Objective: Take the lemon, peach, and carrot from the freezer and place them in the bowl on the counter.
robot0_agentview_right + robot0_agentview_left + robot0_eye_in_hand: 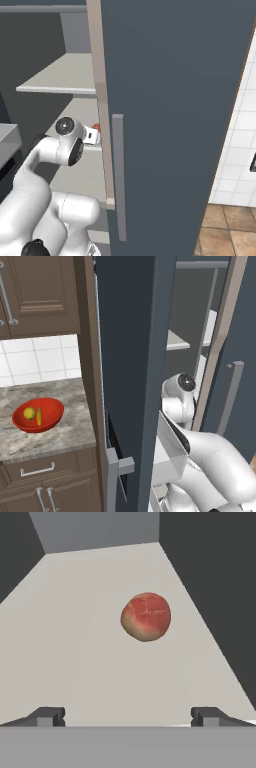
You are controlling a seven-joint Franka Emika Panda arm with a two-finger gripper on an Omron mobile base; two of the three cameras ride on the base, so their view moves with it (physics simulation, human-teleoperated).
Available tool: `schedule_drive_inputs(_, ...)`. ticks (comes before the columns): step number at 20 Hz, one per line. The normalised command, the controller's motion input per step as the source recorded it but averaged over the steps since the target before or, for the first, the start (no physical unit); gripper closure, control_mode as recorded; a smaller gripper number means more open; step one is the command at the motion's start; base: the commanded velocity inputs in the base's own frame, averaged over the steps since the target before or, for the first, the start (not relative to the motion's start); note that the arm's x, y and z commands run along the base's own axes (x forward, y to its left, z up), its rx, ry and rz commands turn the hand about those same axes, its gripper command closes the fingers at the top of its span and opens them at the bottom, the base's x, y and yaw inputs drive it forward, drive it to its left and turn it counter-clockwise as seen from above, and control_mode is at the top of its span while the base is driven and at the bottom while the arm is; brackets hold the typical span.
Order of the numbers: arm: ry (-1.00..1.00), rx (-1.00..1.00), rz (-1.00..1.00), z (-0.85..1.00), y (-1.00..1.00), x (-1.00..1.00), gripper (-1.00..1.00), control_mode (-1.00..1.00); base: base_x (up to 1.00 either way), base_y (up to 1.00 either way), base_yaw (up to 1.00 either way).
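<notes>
The pinkish-red peach lies on a pale grey shelf inside the freezer. It sits ahead of my gripper and a little to the right, not touching it. The gripper is open, its two dark fingertips spread wide with nothing between them. A sliver of the peach peeks out past the door edge just beyond my hand. On the counter at the left stands the red bowl, holding the yellow lemon and the orange carrot.
The open freezer door, with its long silver handle, stands close on my right. Dark freezer walls hem in the shelf on both sides. A white door bin juts out to the left of my arm. Brown cabinets hang above the counter.
</notes>
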Motion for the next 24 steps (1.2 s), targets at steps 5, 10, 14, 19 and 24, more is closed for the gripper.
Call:
schedule_drive_inputs(5,0.0,0.01,0.0,-0.34,0.14,0.48,-1.0,-1.0,0.0,0.0,0.0)
schedule_drive_inputs(10,0.0,0.0,-0.03,-0.3,0.2,0.44,-1.0,-1.0,0.0,0.0,0.0)
schedule_drive_inputs(14,0.0,0.01,-0.09,-0.08,0.11,0.36,-1.0,-1.0,0.0,0.0,0.0)
schedule_drive_inputs(19,0.0,0.0,-0.19,0.13,0.0,0.21,-1.0,-1.0,0.0,0.0,0.0)
schedule_drive_inputs(24,0.05,0.0,-0.04,0.3,-0.06,0.34,-1.0,-1.0,0.0,0.0,0.0)
